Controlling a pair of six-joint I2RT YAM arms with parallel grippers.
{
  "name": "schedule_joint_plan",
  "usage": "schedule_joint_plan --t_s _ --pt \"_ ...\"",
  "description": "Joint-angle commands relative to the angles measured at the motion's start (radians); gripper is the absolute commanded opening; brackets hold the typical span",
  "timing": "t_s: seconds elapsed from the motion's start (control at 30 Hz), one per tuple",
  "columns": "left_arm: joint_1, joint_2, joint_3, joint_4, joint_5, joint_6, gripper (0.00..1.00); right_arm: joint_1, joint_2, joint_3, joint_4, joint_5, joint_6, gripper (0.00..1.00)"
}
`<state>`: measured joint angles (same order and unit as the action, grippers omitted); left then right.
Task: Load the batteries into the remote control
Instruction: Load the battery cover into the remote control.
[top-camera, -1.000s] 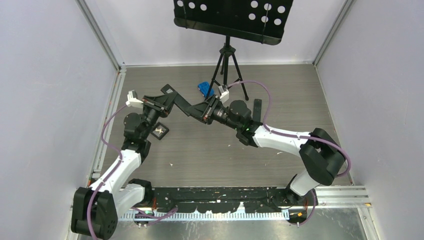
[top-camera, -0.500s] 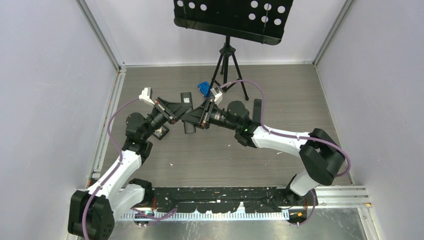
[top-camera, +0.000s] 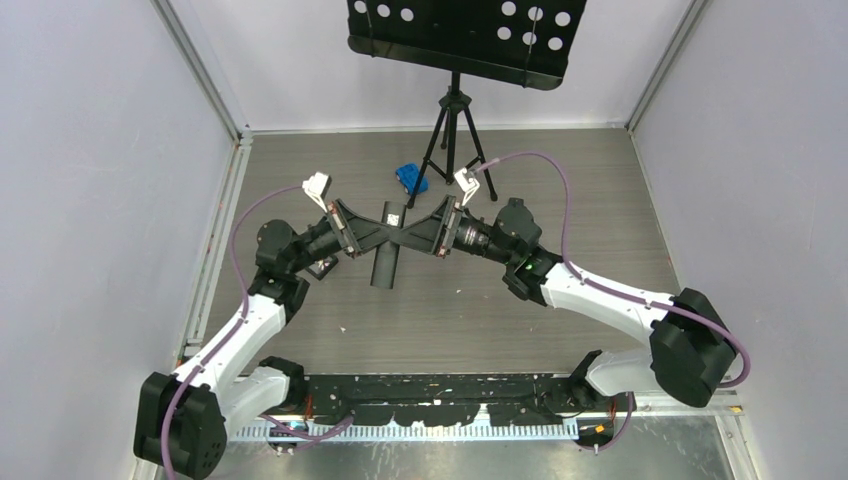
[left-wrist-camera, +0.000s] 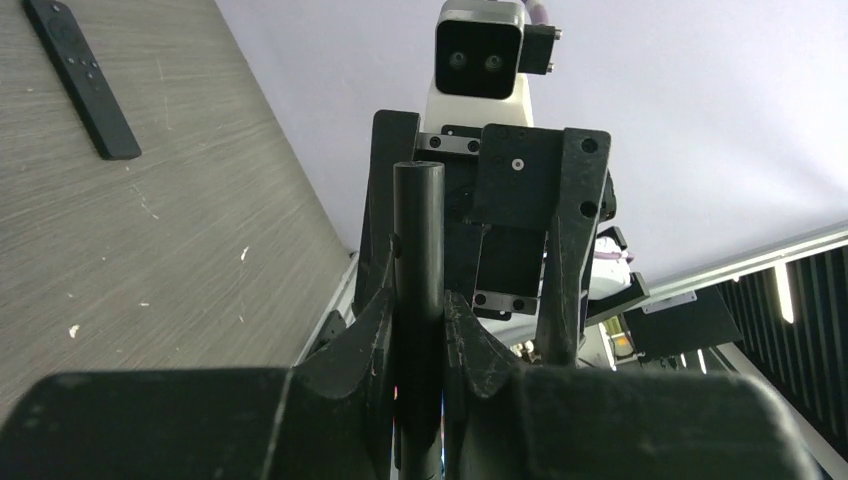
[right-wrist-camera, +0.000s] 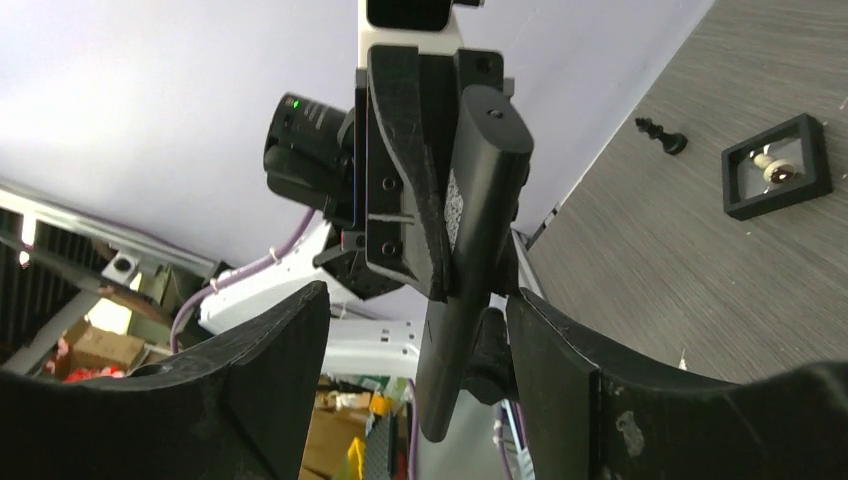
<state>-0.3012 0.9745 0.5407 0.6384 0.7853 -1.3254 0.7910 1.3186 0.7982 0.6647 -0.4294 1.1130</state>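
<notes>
Pinching remote control (left-wrist-camera: 418, 230), left hand (left-wrist-camera: 418, 315) closed

The remote control (top-camera: 383, 262) hangs over the middle of the table (top-camera: 450, 300) between the left gripper (top-camera: 380, 238) and the right gripper (top-camera: 404, 234), the tripod (top-camera: 455, 130) behind them, a small framed case (top-camera: 322, 267) lying to its left

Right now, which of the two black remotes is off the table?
The slim remote control clamped in the left arm's jaws, held in mid-air. The other remote, with small buttons on its face, lies flat on the table.
</notes>
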Motion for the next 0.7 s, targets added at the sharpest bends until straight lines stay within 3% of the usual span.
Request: schedule_joint_plan --t_s 0.0,0.3,0.67 --pt "-0.003 -0.001 0.046 0.064 0.053 0.014 0.00 0.002 0.004 0.031 0.042 -0.129 -0.071 0.71" --pt "-0.003 -0.004 0.050 0.070 0.036 -0.003 0.00 0.027 0.019 0.026 0.038 -0.120 -0.097 0.66" --pt "-0.004 0.004 0.026 0.141 -0.017 -0.054 0.00 0.059 0.087 0.031 0.136 -0.097 -0.019 0.30"
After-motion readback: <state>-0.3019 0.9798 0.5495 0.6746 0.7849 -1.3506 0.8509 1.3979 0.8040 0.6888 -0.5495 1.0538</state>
